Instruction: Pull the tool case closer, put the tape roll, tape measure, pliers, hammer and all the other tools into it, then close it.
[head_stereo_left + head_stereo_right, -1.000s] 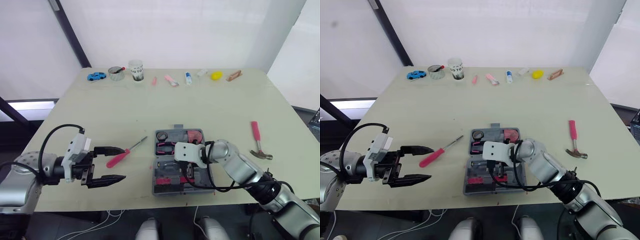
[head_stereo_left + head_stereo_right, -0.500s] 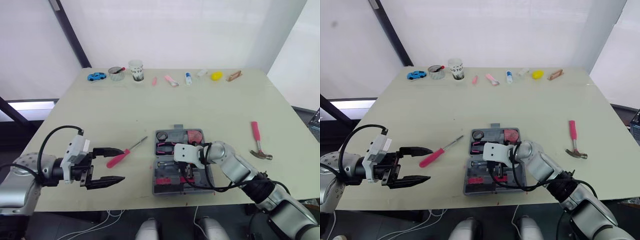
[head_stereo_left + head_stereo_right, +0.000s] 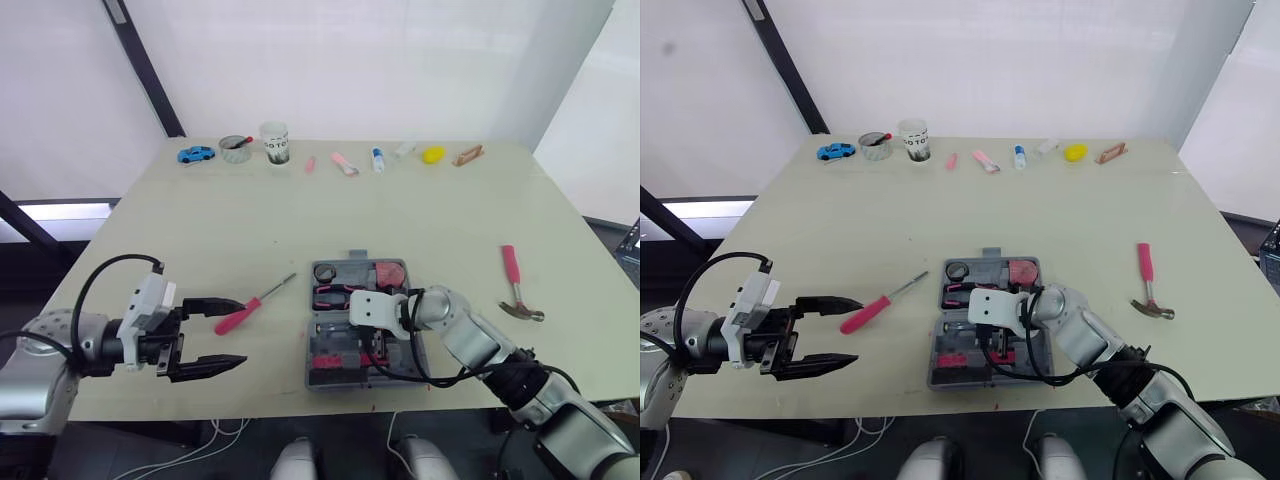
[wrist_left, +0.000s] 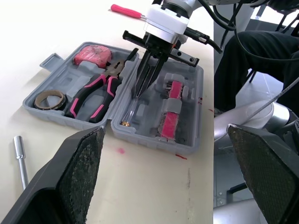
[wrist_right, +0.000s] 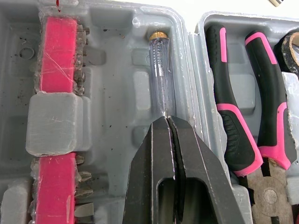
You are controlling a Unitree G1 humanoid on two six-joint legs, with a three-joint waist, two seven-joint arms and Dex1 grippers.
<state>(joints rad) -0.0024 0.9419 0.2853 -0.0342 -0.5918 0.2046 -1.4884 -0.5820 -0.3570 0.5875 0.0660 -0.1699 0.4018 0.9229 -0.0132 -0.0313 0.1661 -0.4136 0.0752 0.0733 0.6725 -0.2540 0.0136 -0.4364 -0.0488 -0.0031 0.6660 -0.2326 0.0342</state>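
The wide pale surface (image 3: 300, 220) carries the open grey case (image 4: 154, 140) close to its near edge, a little toward the right edge. The right hand (image 5: 167, 122) is low inside the case's near half, its fingers pressed together, with their tips at the thin end of a clear tester (image 5: 159, 70). I cannot tell if they pinch it. The left hand (image 3: 240, 330) hovers by the near-left part of the surface, wide open and empty. The hammer (image 3: 515, 285) lies near the right edge, well apart from the case. The screwdriver (image 3: 240, 315) lies between the left hand and the case, just beside one finger. In the case's far half lie the pliers (image 4: 96, 95), the tape measure (image 4: 92, 53) and the tape roll (image 4: 51, 98). A pink bit rack (image 4: 170, 107) sits beside the tester.
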